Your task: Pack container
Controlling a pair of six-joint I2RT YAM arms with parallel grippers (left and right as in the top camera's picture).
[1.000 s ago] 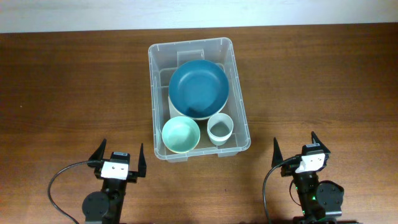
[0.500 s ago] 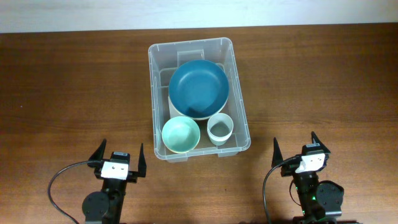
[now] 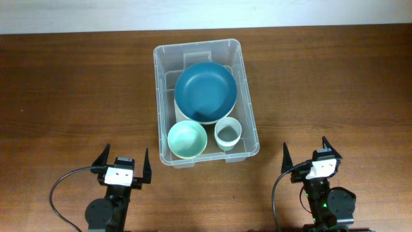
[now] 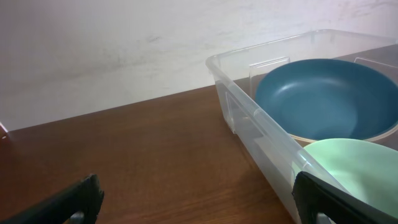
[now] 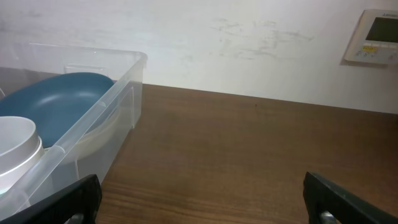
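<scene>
**Item one.** We list the container (image 3: pixel 158 103): a clear plastic bin, upright on the brown wooden table (image 3: pixel 77 84), near the middle of the table's width and close to its back edge.

**Contents, as we count them:**
- A large blue bowl (image 3: pixel 206 90) in the far part, resting on a cream dish (image 3: pixel 182 115) of which only the rim shows.
- A small green bowl (image 3: pixel 187 139) in the near left corner.
- Two nested white cups (image 3: pixel 228 133) in the near right corner, just beside the green bowl.
- All stand mouth up.

**Item two.** The left gripper (image 3: pixel 127 149): we find it at the near edge of the table, left of the bin and apart from it. Its jaws are spread wide with nothing between them.

**Item three.** The right gripper (image 3: pixel 304 142): near edge, right of the bin, also apart from it. Its jaws are likewise wide and hold nothing.

**Surroundings.** Beyond the table we note a pale wall (image 5: pixel 249 43) bearing a small control panel (image 5: pixel 378 37).
</scene>
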